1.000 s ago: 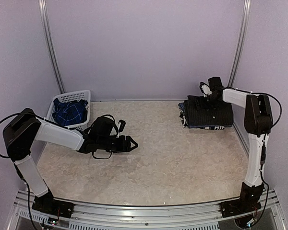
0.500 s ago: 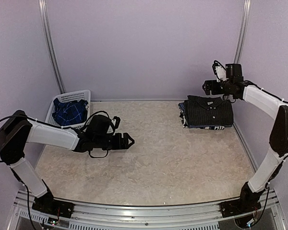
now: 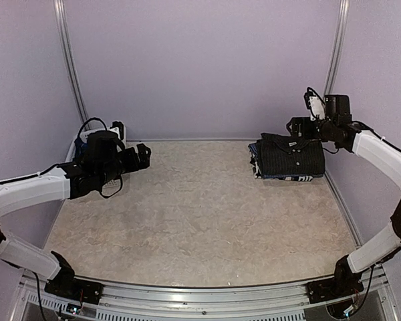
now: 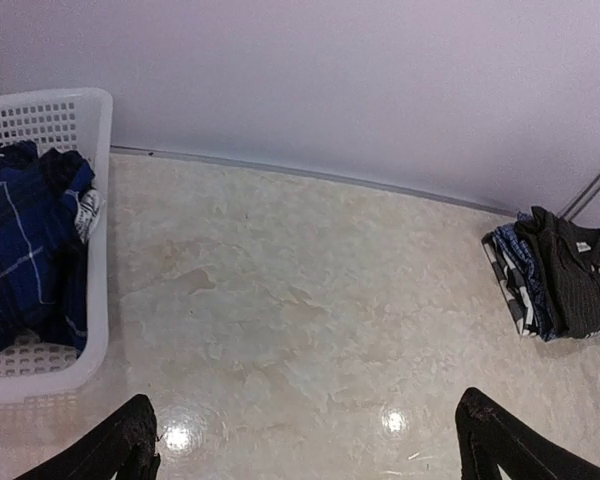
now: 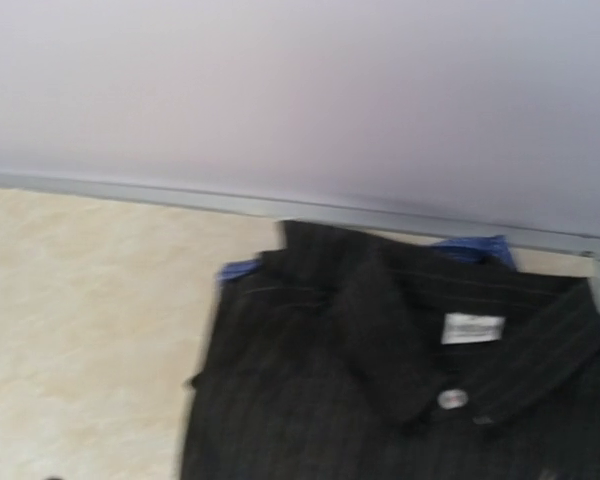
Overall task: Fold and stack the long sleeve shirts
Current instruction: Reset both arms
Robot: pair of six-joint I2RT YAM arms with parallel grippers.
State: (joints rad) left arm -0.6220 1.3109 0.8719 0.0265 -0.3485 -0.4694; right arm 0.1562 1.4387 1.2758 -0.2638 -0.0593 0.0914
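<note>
left jaws stand wide apart with nothing between them, the left gripper (image 4: 305, 405) hanging over the table (image 3: 200, 221) just beside the basket (image 4: 50, 105). the right jaws are spread wide too, the right gripper (image 3: 296, 126) a small dark shape from above. 2 shirts lie folded in a stack at the far right, the black shirt (image 5: 380, 400) on top, collar toward the back wall, and the checked shirt (image 4: 518, 275) under it, its edge poking out. the plaid shirt (image 4: 20, 260) lies crumpled in the basket, not yet folded. a bunched grab there could snag cloth on the lattice and drag or tip the light basket. a dip by the right gripper, hovering at the stack's back edge, could catch the collar and skew the pile. basket and stack each sit tight to a wall, while the table between them lies bare, with room to spread the plaid.
</note>
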